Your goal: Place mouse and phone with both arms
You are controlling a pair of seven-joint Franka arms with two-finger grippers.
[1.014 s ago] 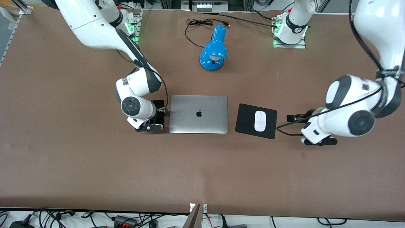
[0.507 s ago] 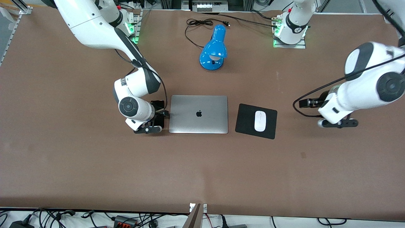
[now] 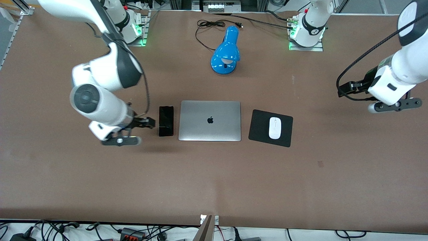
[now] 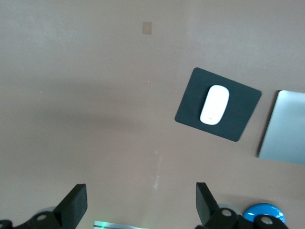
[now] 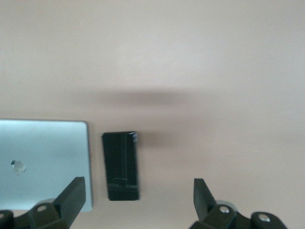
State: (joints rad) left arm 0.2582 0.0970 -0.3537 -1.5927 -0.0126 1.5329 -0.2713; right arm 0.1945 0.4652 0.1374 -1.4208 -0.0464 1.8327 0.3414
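Note:
The white mouse (image 3: 275, 128) lies on the black mouse pad (image 3: 259, 125), beside the laptop toward the left arm's end; both also show in the left wrist view, mouse (image 4: 214, 104) and pad (image 4: 190, 102). The black phone (image 3: 166, 121) lies flat on the table, close beside the laptop toward the right arm's end; it also shows in the right wrist view (image 5: 121, 164). My right gripper (image 3: 146, 123) is open and empty, up over the table beside the phone (image 5: 138, 202). My left gripper (image 3: 349, 87) is open and empty, high over bare table near the left arm's end (image 4: 141, 210).
A closed silver laptop (image 3: 210, 120) lies between the phone and the mouse pad. A blue desk lamp (image 3: 225, 53) with a black cord (image 3: 207, 25) lies farther from the front camera than the laptop. The arms' bases stand along the far edge.
My right gripper has risen off the phone and drawn away toward the right arm's end, leaving the phone uncovered beside the laptop. My left gripper has risen and moved away from the mouse pad.

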